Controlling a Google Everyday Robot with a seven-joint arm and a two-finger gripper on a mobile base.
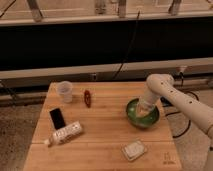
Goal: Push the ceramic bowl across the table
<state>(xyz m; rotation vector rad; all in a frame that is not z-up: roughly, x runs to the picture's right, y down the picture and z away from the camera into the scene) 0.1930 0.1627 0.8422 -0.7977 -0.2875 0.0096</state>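
The green ceramic bowl (136,117) sits on the right side of the light-wood table (105,135), near its right edge. My white arm comes in from the right and bends down over the bowl. My gripper (144,109) is lowered into the bowl's middle, touching or just above its inside. The arm's end hides part of the bowl's far rim.
A translucent plastic cup (65,91) stands at the back left. A small red-brown object (87,97) lies beside it. A black phone (57,118) and a lying white bottle (65,133) are at the left. A small wrapped packet (134,149) lies at the front right.
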